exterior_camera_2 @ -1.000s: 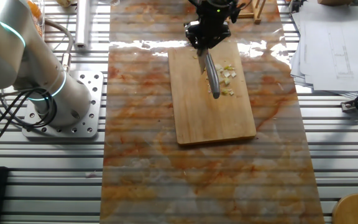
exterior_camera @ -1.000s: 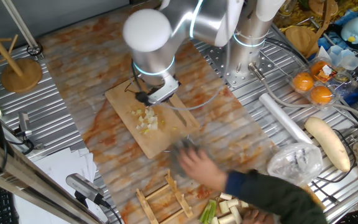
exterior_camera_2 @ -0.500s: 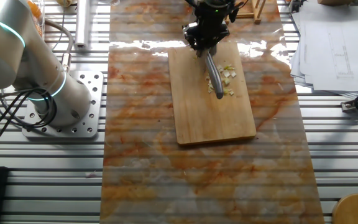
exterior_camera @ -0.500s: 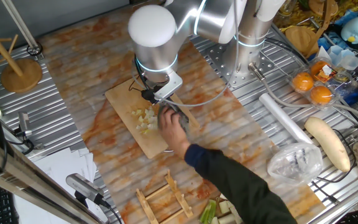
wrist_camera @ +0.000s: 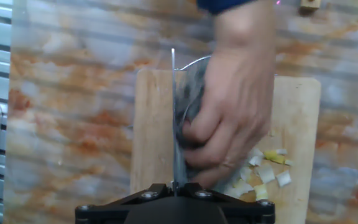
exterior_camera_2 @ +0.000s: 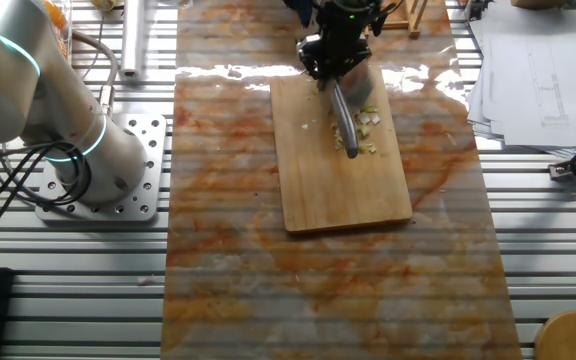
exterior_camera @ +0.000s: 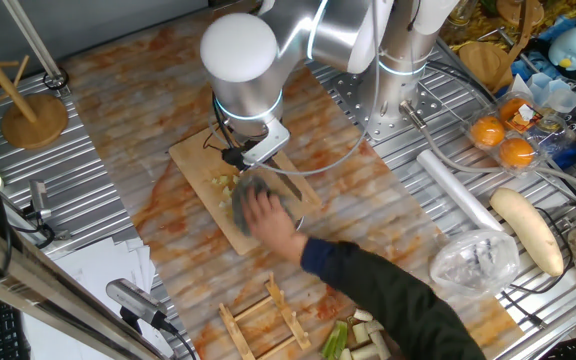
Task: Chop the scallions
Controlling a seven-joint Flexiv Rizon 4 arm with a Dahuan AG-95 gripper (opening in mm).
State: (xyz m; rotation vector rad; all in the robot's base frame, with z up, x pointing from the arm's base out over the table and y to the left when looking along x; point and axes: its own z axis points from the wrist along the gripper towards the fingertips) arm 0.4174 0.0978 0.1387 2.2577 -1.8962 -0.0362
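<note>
My gripper (exterior_camera: 251, 152) hangs over the far end of the wooden cutting board (exterior_camera: 200, 154), shut on a knife whose blade (exterior_camera_2: 343, 121) points down the board. Chopped scallions (exterior_camera_2: 368, 121) lie as small pale bits right beside the blade. A person's hand (exterior_camera: 266, 214) holds a dark mesh scrubber against the blade. In the hand view the blade (wrist_camera: 175, 124) stands edge-on between my fingertips (wrist_camera: 174, 185), the hand (wrist_camera: 235, 106) sits just right of it, and a few bits (wrist_camera: 267, 174) show beneath. Uncut scallion stalks (exterior_camera: 360, 336) lie at the near table edge.
A wooden rack (exterior_camera: 261, 320) stands near the front edge. A long white radish (exterior_camera: 528, 230), a plastic bag (exterior_camera: 473, 262), a white roll (exterior_camera: 456, 190) and oranges (exterior_camera: 503, 140) lie to the right. A wooden stand (exterior_camera: 33, 115) is at the left, and papers (exterior_camera_2: 533, 60) lie beside the mat.
The person's hand came from the lower right onto the board and now holds the scrubber against the blade. My gripper and the knife shifted only slightly.
</note>
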